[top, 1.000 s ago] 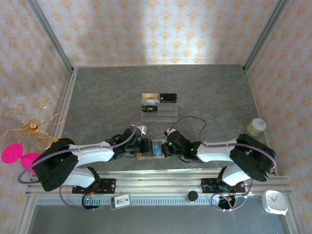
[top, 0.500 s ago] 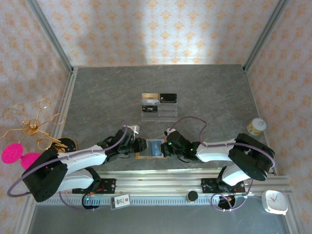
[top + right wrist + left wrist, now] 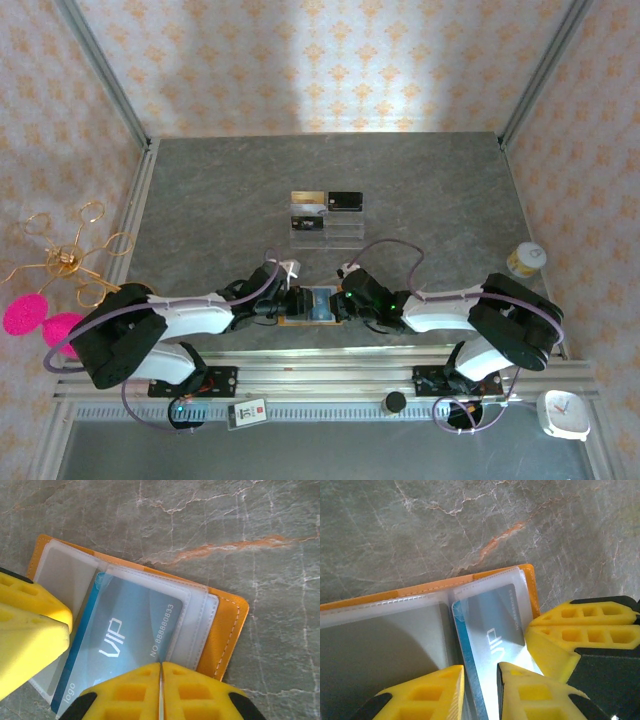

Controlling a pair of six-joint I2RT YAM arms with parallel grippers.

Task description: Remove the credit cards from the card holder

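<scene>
acrylic stand (image 3: 326,228) mid-table | small jar (image 3: 525,260) right edge | white clock (image 3: 562,413) near-right corner

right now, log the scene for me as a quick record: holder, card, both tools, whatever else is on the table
card holder: tan-orange, lying open on the grey table, clear sleeves facing up
light blue card: marked VIP, seems partly slid out of its sleeve
left tool: fingers slightly apart, straddling the card's edge
right tool: shut on the card holder's edge
stand: clear acrylic, farther back, carrying a gold card and a black card
status: blue card not yet free
</scene>
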